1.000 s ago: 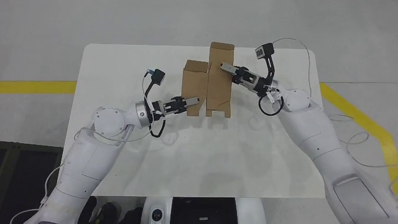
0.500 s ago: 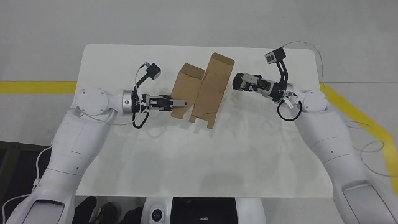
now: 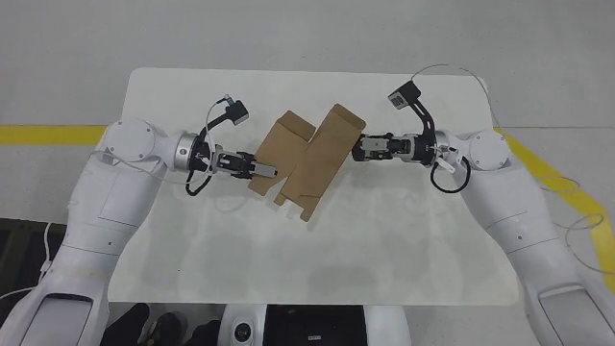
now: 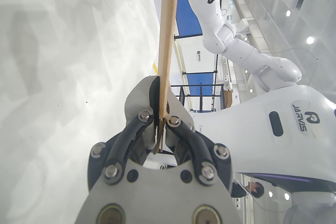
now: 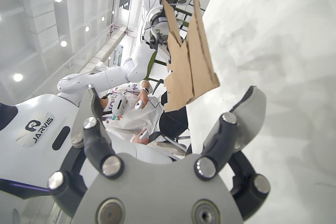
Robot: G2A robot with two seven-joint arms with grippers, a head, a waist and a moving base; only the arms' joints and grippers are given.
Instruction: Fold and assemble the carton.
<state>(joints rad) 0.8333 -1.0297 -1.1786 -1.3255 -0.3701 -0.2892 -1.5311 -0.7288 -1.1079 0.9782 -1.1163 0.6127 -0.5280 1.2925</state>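
Observation:
A flattened brown carton (image 3: 306, 159) hangs slanted over the middle of the white table. My left gripper (image 3: 258, 167) is shut on its left edge; the left wrist view shows the fingers (image 4: 160, 117) pinching the cardboard (image 4: 168, 25) edge-on. At the carton's right edge my right gripper (image 3: 357, 147) is open. In the right wrist view the carton (image 5: 191, 64) has its near corner reaching the gap between the spread fingers of my right gripper (image 5: 170, 107), touching neither.
The table (image 3: 432, 250) has bare surface all around the carton, with its edges near both arms' elbows. A yellow floor line (image 3: 48, 135) runs past the table's left side.
The carton has turned from square to slanted and shifted toward the front left with the left gripper. The right gripper opened wide, shifted toward the front and faces the carton's right edge.

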